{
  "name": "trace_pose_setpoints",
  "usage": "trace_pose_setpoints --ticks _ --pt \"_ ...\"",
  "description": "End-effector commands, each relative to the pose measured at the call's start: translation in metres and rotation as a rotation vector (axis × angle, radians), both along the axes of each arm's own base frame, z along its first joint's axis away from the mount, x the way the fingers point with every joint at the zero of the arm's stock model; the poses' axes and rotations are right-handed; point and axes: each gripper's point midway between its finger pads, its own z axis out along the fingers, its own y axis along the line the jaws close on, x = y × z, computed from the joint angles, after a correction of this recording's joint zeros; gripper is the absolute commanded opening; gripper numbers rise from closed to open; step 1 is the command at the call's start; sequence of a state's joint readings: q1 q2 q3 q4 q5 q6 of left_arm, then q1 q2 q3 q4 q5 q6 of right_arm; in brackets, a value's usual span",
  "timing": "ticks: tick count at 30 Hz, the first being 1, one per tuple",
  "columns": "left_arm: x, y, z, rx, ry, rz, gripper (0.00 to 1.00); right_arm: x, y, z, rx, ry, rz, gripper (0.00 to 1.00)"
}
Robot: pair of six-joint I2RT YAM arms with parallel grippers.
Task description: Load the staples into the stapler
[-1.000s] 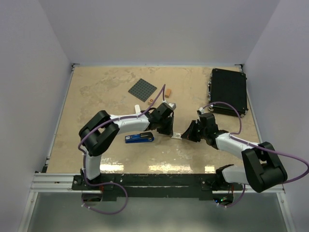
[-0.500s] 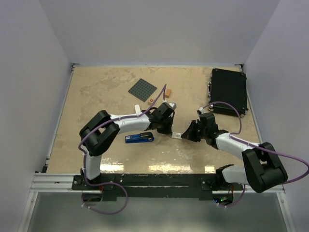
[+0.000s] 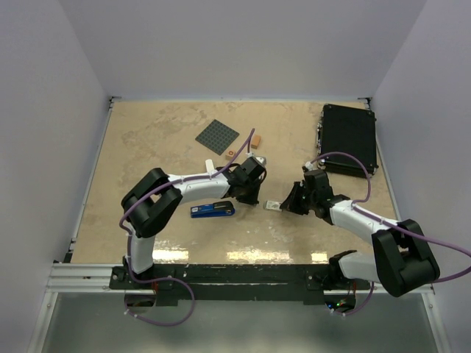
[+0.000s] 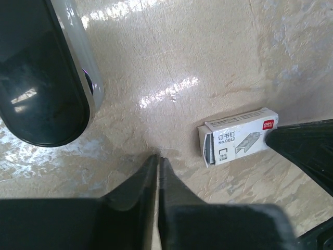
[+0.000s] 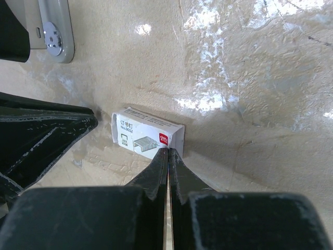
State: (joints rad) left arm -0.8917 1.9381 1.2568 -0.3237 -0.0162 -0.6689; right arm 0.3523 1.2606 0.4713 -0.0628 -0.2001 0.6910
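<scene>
The staples box (image 3: 273, 206) is a small white carton lying flat between my two grippers. It shows in the left wrist view (image 4: 239, 135), with a grey inner piece at its open left end, and in the right wrist view (image 5: 148, 134). My right gripper (image 5: 167, 151) is shut and empty, its tips touching the box's near long edge. My left gripper (image 4: 157, 156) is shut and empty, on the table a short way left of the box. The stapler (image 4: 41, 78), black on top with a grey base, lies just beyond the left gripper; its grey end shows in the top view (image 3: 260, 161).
A blue hand tool (image 3: 213, 210) lies left of the left gripper. A grey baseplate (image 3: 217, 137) and small orange blocks (image 3: 258, 139) sit further back. A black case (image 3: 348, 137) stands at the back right.
My left gripper has drawn back a little from the box. The right gripper and the box have shifted slightly to the right.
</scene>
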Motion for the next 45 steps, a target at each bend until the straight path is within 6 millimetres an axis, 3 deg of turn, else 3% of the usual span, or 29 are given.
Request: trace_pose_setpoints --ticks 1,2,5,14,24,35,45 --pt "0.010 -0.017 0.034 -0.083 -0.054 -0.007 0.22 0.011 -0.002 0.013 -0.018 -0.050 0.001 0.00" --pt "0.011 -0.018 0.035 -0.088 -0.053 -0.002 0.30 0.011 -0.002 0.013 -0.019 -0.047 0.001 0.00" --pt "0.007 -0.028 0.039 -0.117 -0.036 -0.027 0.36 0.011 -0.002 0.012 -0.019 -0.046 0.001 0.00" --pt "0.006 -0.044 0.034 -0.098 -0.034 -0.045 0.36 0.012 -0.003 0.009 -0.024 -0.042 -0.009 0.00" --pt "0.005 -0.038 0.014 0.003 -0.041 -0.046 0.36 0.014 -0.002 0.009 -0.020 -0.044 -0.011 0.00" --pt "0.002 -0.039 0.008 0.023 -0.034 -0.066 0.22 0.015 -0.001 0.008 -0.017 -0.043 -0.012 0.00" --pt "0.002 -0.026 0.007 0.069 -0.044 -0.050 0.16 0.014 -0.002 0.008 -0.020 -0.041 -0.012 0.00"
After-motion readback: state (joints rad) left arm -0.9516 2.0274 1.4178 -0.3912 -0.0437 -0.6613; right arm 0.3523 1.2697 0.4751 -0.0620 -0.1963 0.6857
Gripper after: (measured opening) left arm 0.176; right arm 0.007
